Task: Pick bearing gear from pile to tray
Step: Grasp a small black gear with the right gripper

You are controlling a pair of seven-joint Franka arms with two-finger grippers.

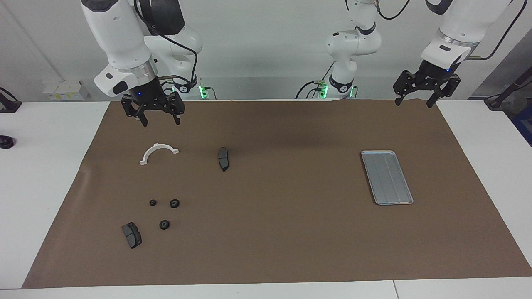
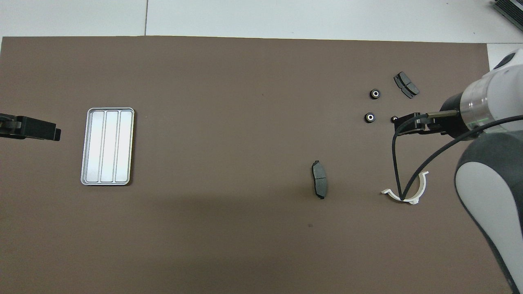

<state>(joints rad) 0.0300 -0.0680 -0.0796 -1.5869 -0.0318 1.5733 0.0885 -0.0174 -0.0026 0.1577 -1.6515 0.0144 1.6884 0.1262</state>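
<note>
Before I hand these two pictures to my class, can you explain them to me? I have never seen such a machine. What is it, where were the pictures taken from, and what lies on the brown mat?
These are two robot arms at a table. One picture faces them from across it; the other looks down from above them.

The right gripper hangs open over the mat near the white half-ring bracket. The left gripper waits open at the table's edge near the metal tray. Neither holds anything.

On the mat lie three small black gears, two brake pads and the bracket. Nothing lies in the tray.
</note>
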